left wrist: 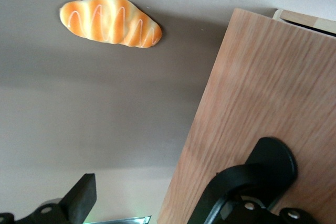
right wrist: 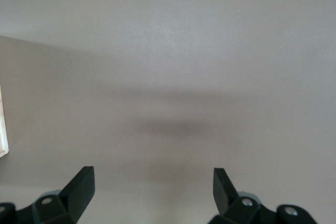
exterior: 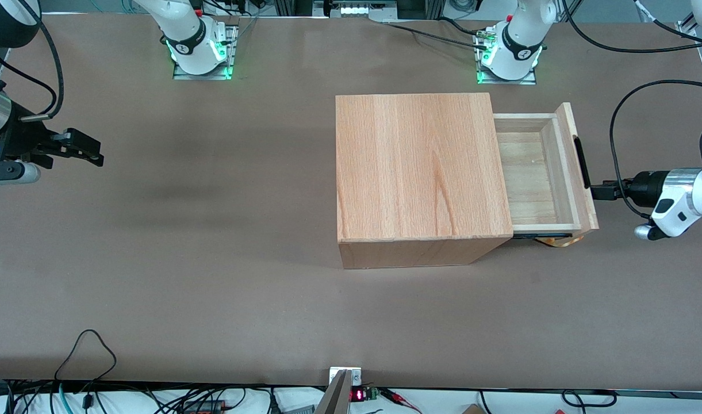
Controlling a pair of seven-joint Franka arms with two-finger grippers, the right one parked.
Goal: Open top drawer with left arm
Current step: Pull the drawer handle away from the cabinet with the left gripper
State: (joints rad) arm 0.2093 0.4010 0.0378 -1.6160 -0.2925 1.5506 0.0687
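Observation:
The top drawer (exterior: 526, 178) stands pulled out of the oak casing (exterior: 419, 167) toward the working arm's end of the table, its pale plank floor showing. Its front panel (exterior: 580, 207) carries a long black bar handle (exterior: 582, 164). The left arm (exterior: 681, 198) reaches in above the table, its gripper tipped steeply down. Its black gripper (exterior: 601, 191) is at the nearer end of the handle, in front of the drawer. In the left wrist view the gripper (left wrist: 152, 190) is open. One finger (left wrist: 81, 198) is off the panel's edge over the table, and the other is at the handle's end (left wrist: 273, 161) on the front panel (left wrist: 252, 103).
A striped orange bread roll (left wrist: 110, 21) lies on the brown table (exterior: 213, 259) under the pulled-out drawer; its edge shows in the front view (exterior: 560, 241). A black cable (exterior: 618, 132) loops over the table by the left arm.

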